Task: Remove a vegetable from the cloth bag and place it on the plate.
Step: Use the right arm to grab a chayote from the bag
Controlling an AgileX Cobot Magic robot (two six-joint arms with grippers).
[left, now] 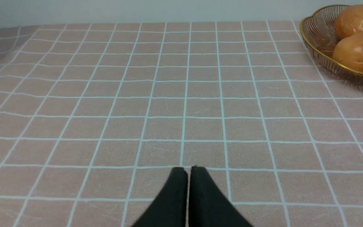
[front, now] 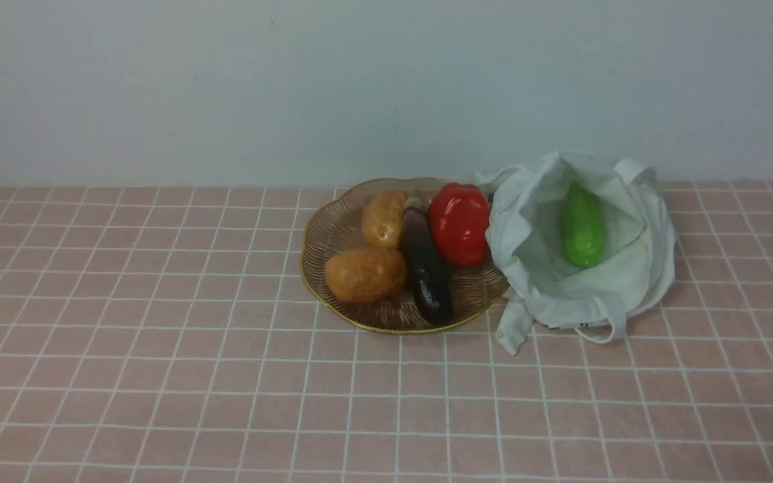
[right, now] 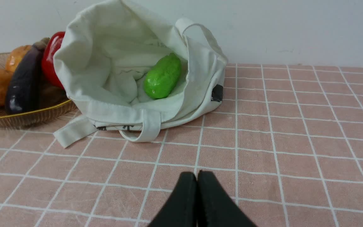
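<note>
Green vegetable (front: 584, 228) lies inside open, rumpled white cloth bag (front: 581, 295). Bag touches amber plate (front: 333, 231), gold-rimmed.

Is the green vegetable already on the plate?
No, the green vegetable lies inside the cloth bag, beside the plate.

The cloth bag (front: 534, 268), by the far edge, gapes wide with its mouth unblocked. The crowded plate (front: 333, 228) touches its left side. Toward the near edge and left corners the table (front: 158, 349) lies bare.
</note>
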